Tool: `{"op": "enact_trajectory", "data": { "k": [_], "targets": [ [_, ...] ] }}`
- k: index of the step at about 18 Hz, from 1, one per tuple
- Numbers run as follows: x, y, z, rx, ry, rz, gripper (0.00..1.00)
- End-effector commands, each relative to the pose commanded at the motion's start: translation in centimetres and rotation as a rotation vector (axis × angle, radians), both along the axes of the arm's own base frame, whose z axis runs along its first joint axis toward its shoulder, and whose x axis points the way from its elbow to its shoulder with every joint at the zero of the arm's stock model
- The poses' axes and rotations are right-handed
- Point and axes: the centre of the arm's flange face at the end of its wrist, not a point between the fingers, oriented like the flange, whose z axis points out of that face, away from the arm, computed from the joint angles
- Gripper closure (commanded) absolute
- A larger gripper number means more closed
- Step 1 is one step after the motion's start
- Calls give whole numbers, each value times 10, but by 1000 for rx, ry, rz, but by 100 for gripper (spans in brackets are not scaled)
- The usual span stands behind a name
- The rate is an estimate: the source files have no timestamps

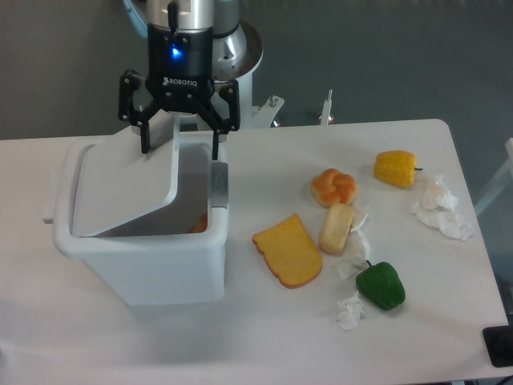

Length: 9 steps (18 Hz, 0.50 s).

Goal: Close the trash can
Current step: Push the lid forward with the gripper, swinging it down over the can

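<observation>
A white trash can (144, 257) stood at the table's (264, 337) left side, its lid (124, 188) tilted partway down. The gripper (180, 148) hung above the lid's raised edge, fingers spread apart, holding nothing.

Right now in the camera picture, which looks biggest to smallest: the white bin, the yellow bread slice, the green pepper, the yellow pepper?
1. White plastic trash can
2. Flat yellow bread slice
3. Green bell pepper
4. Yellow bell pepper

"robotiq" in white letters on the black gripper (180, 152) body.
</observation>
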Motion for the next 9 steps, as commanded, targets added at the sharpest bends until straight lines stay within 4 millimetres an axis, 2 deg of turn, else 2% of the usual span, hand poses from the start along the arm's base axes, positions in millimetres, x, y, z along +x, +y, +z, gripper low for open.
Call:
{"op": "enact_trajectory", "data": {
  "k": [4, 9],
  "targets": [
    [-7, -4, -9, -17, 4, -12, 0],
    [-11, 0, -17, -28, -6, -14, 0]
  ]
}}
